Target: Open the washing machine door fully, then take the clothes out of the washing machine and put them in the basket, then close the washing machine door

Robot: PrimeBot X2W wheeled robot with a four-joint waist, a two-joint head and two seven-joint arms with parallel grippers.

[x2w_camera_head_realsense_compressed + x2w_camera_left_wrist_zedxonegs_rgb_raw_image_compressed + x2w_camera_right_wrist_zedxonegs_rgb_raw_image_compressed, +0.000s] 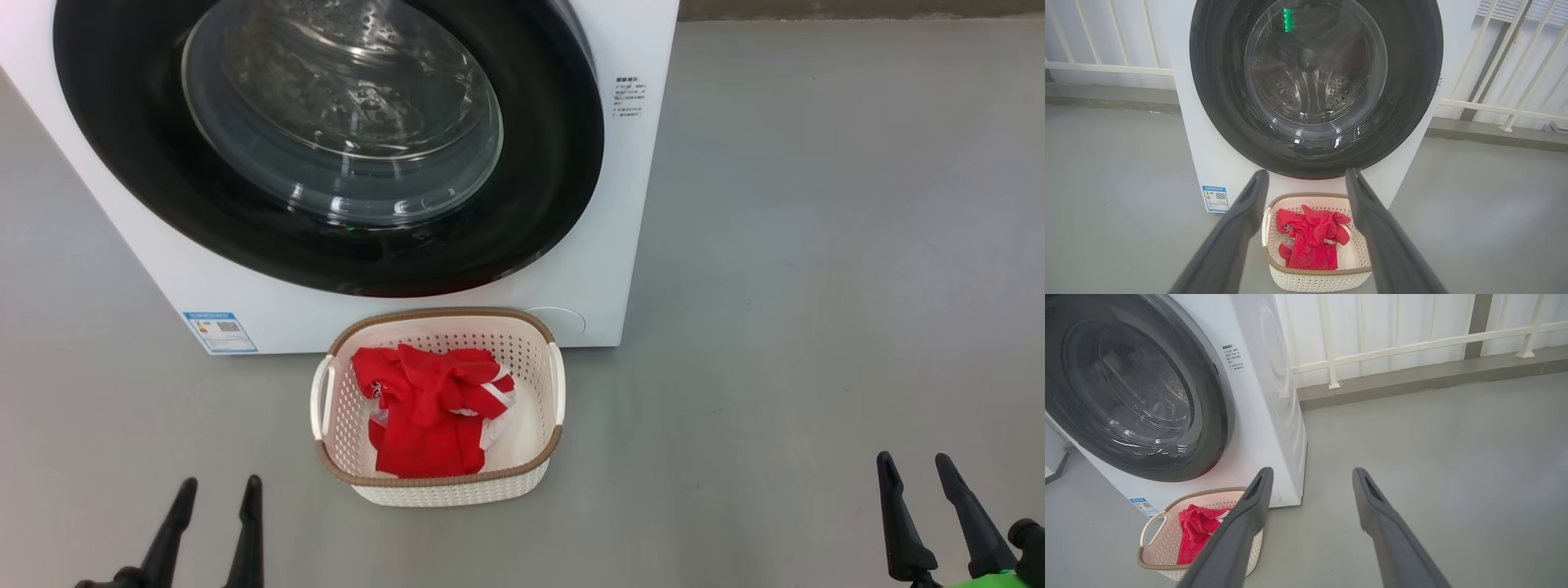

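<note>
Two grippers, both spread and empty: left gripper (222,483) at 7 o'clock, right gripper (913,459) at 5. One basket (457,492) at 6 holds one bundle of clothes (429,408). Behind it, at 11, stands one washing machine (629,245), its top cut off, with the washing machine door (131,155) closed.

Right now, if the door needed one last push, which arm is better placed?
Left, probably: the left jaws, open, face the washing machine door squarely with the basket just ahead, while the right jaws point beside it at the floor.
</note>
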